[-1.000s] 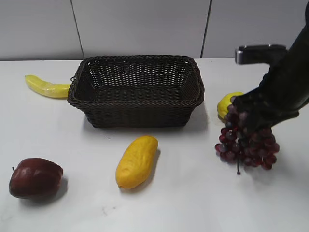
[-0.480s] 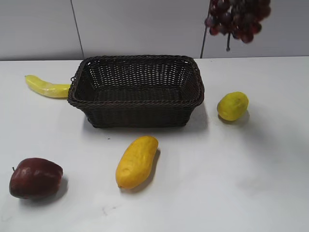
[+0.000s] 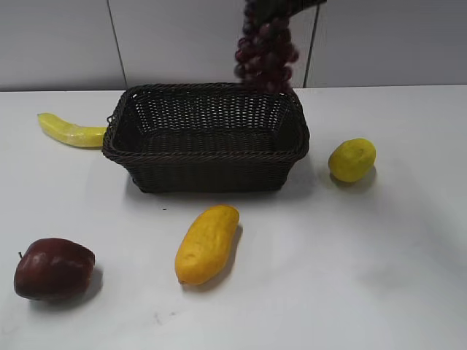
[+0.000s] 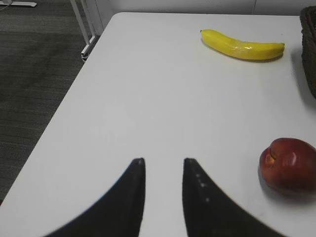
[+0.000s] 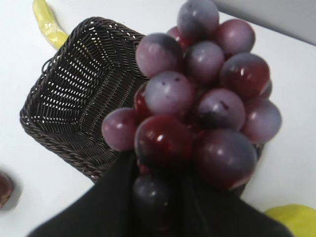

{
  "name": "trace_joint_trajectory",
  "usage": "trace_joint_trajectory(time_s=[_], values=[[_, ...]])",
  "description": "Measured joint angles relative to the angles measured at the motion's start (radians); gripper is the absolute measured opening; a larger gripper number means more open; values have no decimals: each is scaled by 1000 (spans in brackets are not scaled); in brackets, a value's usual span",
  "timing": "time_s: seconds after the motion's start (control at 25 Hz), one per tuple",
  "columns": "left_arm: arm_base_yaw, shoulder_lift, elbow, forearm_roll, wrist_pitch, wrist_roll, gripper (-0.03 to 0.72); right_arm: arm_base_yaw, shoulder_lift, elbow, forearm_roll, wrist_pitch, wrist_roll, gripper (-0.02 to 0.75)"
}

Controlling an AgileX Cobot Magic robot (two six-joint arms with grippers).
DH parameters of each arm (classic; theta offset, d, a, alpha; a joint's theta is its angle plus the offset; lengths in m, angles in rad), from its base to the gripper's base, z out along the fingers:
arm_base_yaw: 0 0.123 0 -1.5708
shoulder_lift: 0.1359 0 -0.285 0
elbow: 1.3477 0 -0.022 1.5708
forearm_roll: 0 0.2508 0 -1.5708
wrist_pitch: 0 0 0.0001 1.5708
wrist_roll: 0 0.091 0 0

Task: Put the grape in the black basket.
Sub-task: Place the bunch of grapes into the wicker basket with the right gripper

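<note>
White table below, the right claw (image 5: 158, 197) clenches the grape (image 3: 264, 51) above the black basket (image 3: 206, 138); left claw (image 4: 163, 165) released.

No readable text, label, brand, number or sign anywhere.

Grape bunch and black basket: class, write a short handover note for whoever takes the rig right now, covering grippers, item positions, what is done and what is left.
Right gripper: shut on the grape, held in the air above the far right part of the black basket.
Left gripper: open, holding nothing, high over the bare table near the apple and banana.
Done: grape picked up and carried to the basket.
Left: lower the bunch into the basket, which looks empty, release it, then withdraw the arm.
</note>
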State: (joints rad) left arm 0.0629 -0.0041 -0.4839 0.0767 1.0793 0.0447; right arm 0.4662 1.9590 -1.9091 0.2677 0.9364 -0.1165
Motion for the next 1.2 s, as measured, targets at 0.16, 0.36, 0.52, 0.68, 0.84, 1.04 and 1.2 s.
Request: trace_joint_trajectory(time_s=[0.16, 0.36, 0.52, 0.68, 0.84, 1.04, 1.2], values=[[0, 0, 0, 0, 0, 0, 237, 13, 117, -1, 2, -82, -1, 145], [0, 0, 0, 0, 0, 0, 237, 13, 210, -1, 0, -108, -2, 143], [0, 0, 0, 0, 0, 0, 237, 13, 234, -1, -2, -109, -3, 242], [0, 0, 0, 0, 0, 0, 237, 13, 235, -17, -8, -96, -7, 515], [0, 0, 0, 0, 0, 0, 236, 10, 235, -75, -38, -22, -4, 642], [0, 0, 0, 0, 0, 0, 236, -33, 235, -207, -65, 144, 22, 652], [0, 0, 0, 0, 0, 0, 230, -132, 235, -263, -90, 255, 30, 631]])
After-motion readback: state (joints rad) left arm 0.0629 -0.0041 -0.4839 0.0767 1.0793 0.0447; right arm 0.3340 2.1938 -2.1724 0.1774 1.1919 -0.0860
